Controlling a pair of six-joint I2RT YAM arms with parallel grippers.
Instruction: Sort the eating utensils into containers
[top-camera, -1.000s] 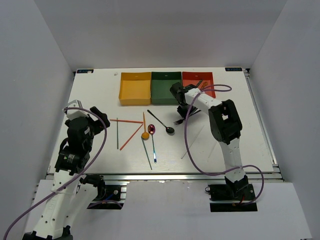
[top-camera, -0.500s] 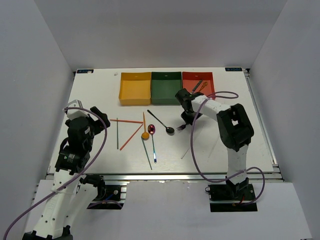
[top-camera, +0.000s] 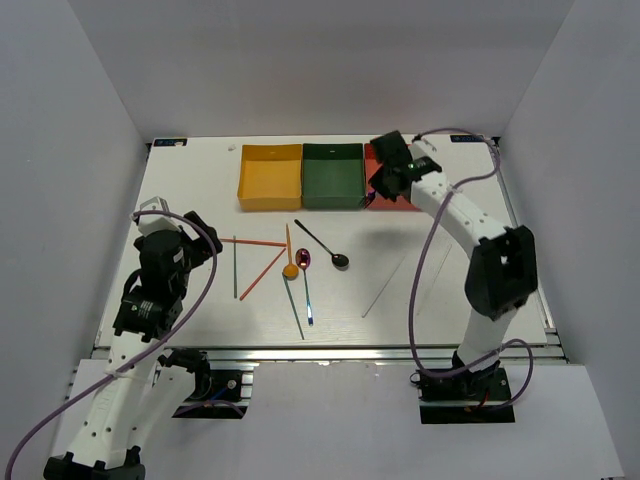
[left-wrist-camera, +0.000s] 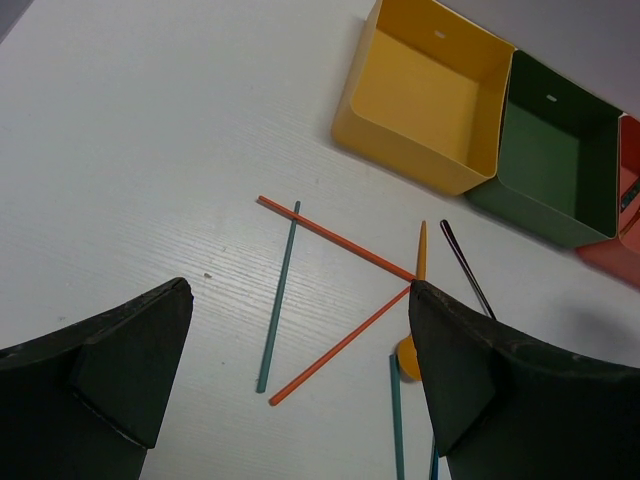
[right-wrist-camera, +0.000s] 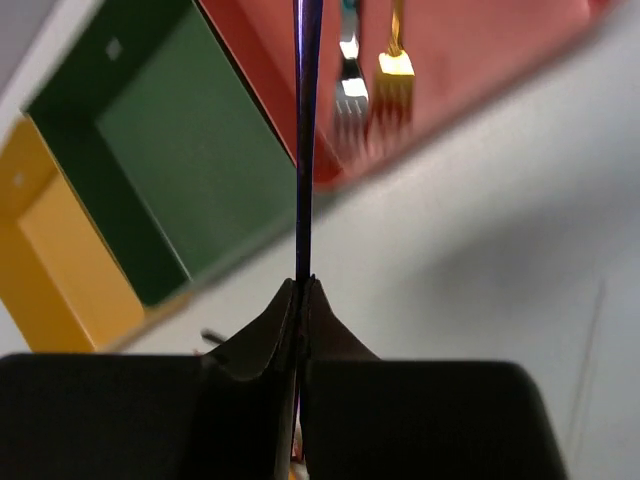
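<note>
Right gripper (right-wrist-camera: 300, 285): clamped on a slim violet-blue metal utensil (right-wrist-camera: 305, 120), seen edge-on so its type cannot be told, held over the left edge of the red-orange square tray (right-wrist-camera: 480, 50) at the upper right of the top view. A gold fork (right-wrist-camera: 395, 70) lies inside.
Left gripper (left-wrist-camera: 300, 292): fingers apart, holding nothing, lower left.
White counter (left-wrist-camera: 120, 150), centre: an orange-red chopstick (left-wrist-camera: 335, 238) crossing a grey-green chopstick (left-wrist-camera: 278, 300).
</note>
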